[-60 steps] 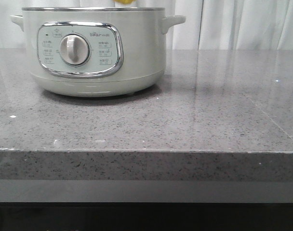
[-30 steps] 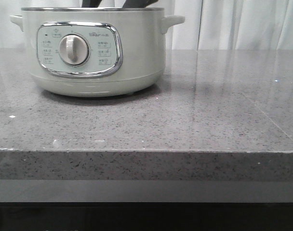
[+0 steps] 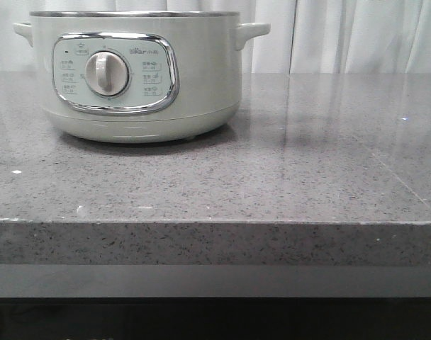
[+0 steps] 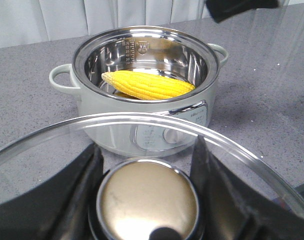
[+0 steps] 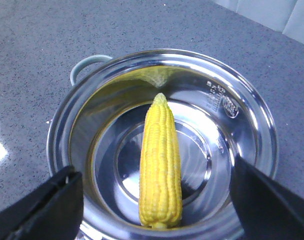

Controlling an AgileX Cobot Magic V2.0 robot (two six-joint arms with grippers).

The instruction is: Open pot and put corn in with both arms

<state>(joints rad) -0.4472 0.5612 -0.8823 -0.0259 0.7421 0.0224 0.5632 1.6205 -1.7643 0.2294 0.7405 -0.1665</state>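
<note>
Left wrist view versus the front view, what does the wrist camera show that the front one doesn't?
Only the left wrist view shows the corn lying inside the steel bowl, the glass lid with its round knob clamped in the left gripper, and the pot's open top. Only the front view shows the control panel head-on with its dial, plus the counter's front edge; no arm or corn appears there. Both show the pot, its side handles, the grey speckled counter and the white curtain behind.

Front camera sat low, near tabletop edge, facing pot side-on. Both wrist cameras looked down into same pot.
</note>
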